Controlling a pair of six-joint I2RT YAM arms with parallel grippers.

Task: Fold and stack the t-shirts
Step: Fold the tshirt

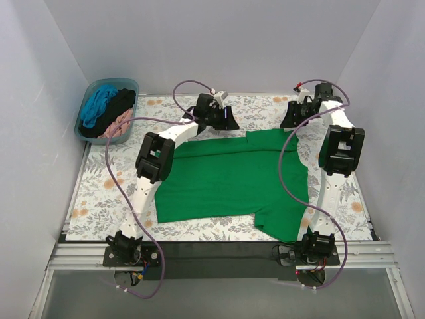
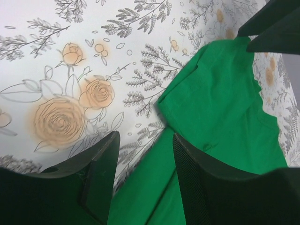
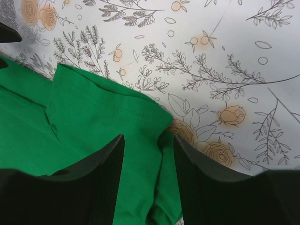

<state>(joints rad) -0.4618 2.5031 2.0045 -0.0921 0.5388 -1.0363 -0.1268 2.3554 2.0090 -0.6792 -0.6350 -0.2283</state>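
Observation:
The bright green t-shirt (image 1: pixel 232 181) lies spread on the floral tablecloth, partly folded, one sleeve at the near right. My left gripper (image 1: pixel 226 119) is open above the middle of its far edge; in the left wrist view (image 2: pixel 145 154) the cloth edge (image 2: pixel 220 93) lies between the jaws. My right gripper (image 1: pixel 292 119) is open above the far right corner; in the right wrist view (image 3: pixel 149 157) a green sleeve hem (image 3: pixel 108 112) sits between the jaws. Teal-blue (image 1: pixel 97 106), black (image 1: pixel 118 104) and dusty pink (image 1: pixel 114 125) shirts lie bunched in the tub.
The pale blue tub (image 1: pixel 85 131) stands at the far left corner. The floral tablecloth (image 1: pixel 106 193) covers the table. White walls close in the left, back and right. Purple cables loop over both arms. A dark rail runs along the near edge.

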